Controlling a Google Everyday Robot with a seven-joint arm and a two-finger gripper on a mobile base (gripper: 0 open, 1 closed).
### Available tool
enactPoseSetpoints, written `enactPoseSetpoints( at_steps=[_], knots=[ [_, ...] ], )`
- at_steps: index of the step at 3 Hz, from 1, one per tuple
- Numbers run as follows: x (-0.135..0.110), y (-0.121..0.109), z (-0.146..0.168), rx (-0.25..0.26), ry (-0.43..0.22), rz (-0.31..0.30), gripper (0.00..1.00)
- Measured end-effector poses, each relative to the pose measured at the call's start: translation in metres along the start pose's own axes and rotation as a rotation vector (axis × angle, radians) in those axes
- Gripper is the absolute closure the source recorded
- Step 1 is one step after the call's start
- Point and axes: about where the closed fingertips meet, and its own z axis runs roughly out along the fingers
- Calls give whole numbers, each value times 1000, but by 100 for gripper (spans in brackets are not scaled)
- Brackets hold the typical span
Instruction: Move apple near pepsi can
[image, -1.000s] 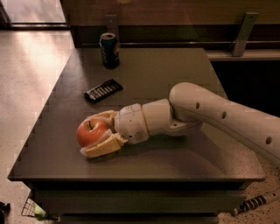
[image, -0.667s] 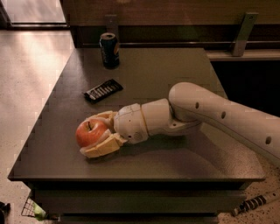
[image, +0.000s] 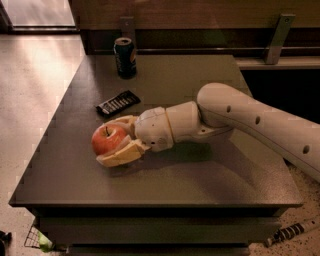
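Change since earlier frame: gripper (image: 111, 143) and apple (image: 106, 137) sit slightly higher in the view than 1.0 s ago, and the arm (image: 260, 122) with them; pepsi can (image: 125, 57) and black bar (image: 118, 103) have not shifted.
Table (image: 165, 185): dark flat top; its front edge lies nearest the camera, well in front of the jaws.
Gripper: over the front part of the table top, with the wrist behind the jaws on the arm side.
Jaw state: closed on the apple; 1 of the 2 fingers (image: 122, 153) passes along the near side of the fruit, the other along its far side.
Apple: red-orange, stem dimple facing up, held between the jaws; contact with the table top cannot be told.
Arm: white, runs from the wrist away from the jaws to the edge of the view.
Black bar: flat, white lettering, lies on the table just beyond the jaws, apart from the apple.
Pepsi can: upright, dark blue, silver top, near the far table edge; well beyond the jaws, slightly to the wrist side, well apart from the apple.
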Motion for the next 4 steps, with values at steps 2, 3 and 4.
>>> enactPoseSetpoints(
  at_steps=[2, 3, 4],
  knots=[
    [-30, -123, -67, 68, 13, 21, 100],
    [-44, -173, -97, 186, 22, 30, 100],
    [-42, -216, -127, 329, 15, 62, 100]
  ],
)
